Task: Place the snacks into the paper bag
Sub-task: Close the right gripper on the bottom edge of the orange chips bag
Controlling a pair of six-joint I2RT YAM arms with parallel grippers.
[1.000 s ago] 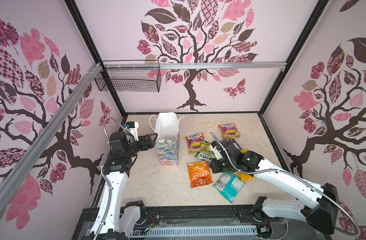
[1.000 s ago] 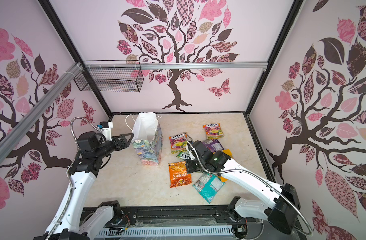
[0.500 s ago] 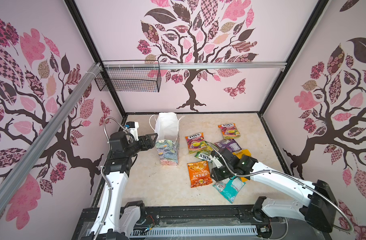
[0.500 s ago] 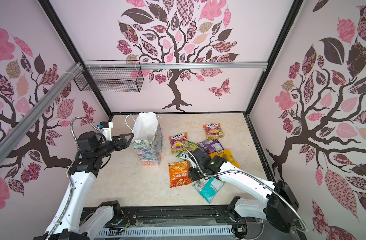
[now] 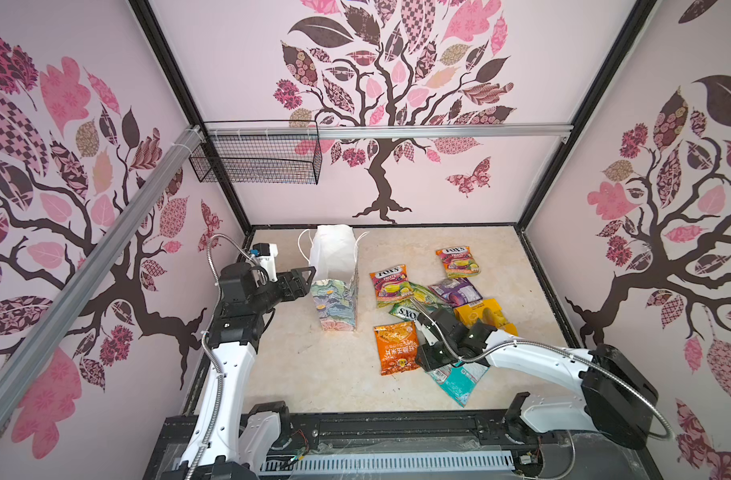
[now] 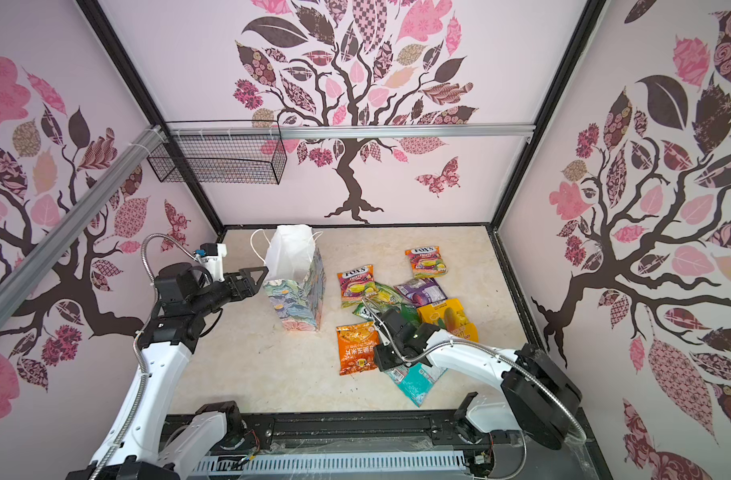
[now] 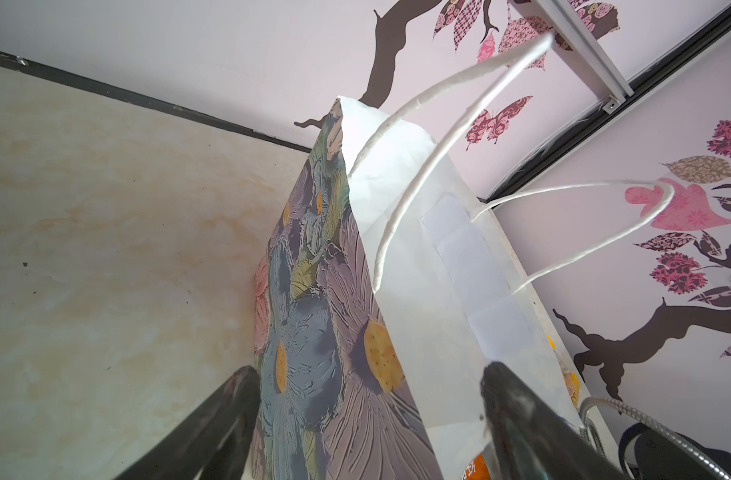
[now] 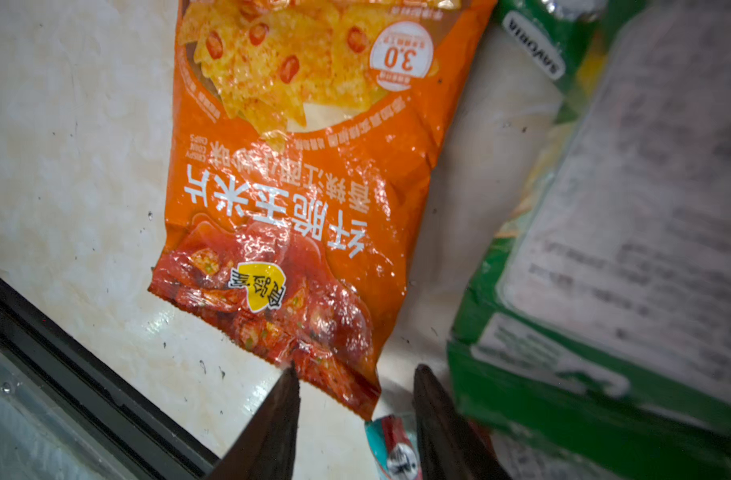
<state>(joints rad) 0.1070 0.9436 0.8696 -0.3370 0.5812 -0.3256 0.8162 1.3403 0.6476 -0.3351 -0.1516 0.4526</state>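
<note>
The paper bag is standing upright on the table, left of the middle. Its mouth is open, showing the white inside, and its white cord handles are sticking up at the rim. No snack is showing in its mouth from above.

The left end effector is hanging at the bag's left side, near the rim. In the left wrist view its fingers are standing wide apart with the bag's near edge between them, and they are not pinching it.

The snacks are lying flat on the table to the right of the bag. An orange corn-chip packet is lying nearest the bag's foot, and a teal packet is lying beside it, towards the front edge. Behind them a green FOX'S packet, a yellow packet and a purple packet are overlapping. A pink FOX'S Fruits packet is lying next to them, and another FOX'S packet is lying apart, farther back.

The right end effector is pointing down at the table between the orange and teal packets. Its jaws are partly open, with a corner of the orange packet between the fingertips, and they are holding nothing.
</note>
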